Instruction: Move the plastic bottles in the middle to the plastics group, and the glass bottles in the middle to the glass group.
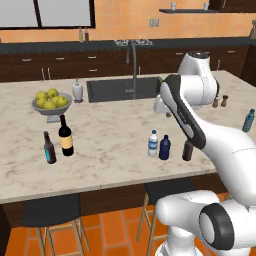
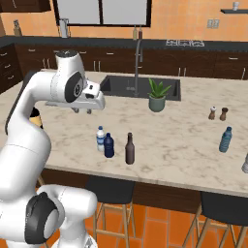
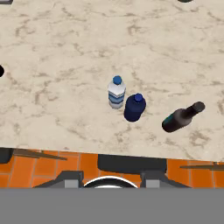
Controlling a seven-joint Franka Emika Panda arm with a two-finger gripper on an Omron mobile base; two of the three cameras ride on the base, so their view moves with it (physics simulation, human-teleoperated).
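Hand (image 2: pixel 82 111) above counter (image 1: pixel 115 150), grip state unclear, over clear bottle (image 3: pixel 116 92), navy bottle (image 3: pixel 134 107), brown bottle (image 3: pixel 181 117).

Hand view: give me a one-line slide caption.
Clear bottle, navy bottle and brown glass bottle standing near the marble counter's front edge, seen from above.

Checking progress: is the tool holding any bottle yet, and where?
Nothing is held; the tool hangs above the counter, apart from all bottles.

Marble counter (image 1: pixel 110 145), clear btl (image 1: pixel 153 143), navy btl (image 1: pixel 164 147), brown btl (image 1: pixel 187 150), fruit bowl (image 1: pixel 50 106)
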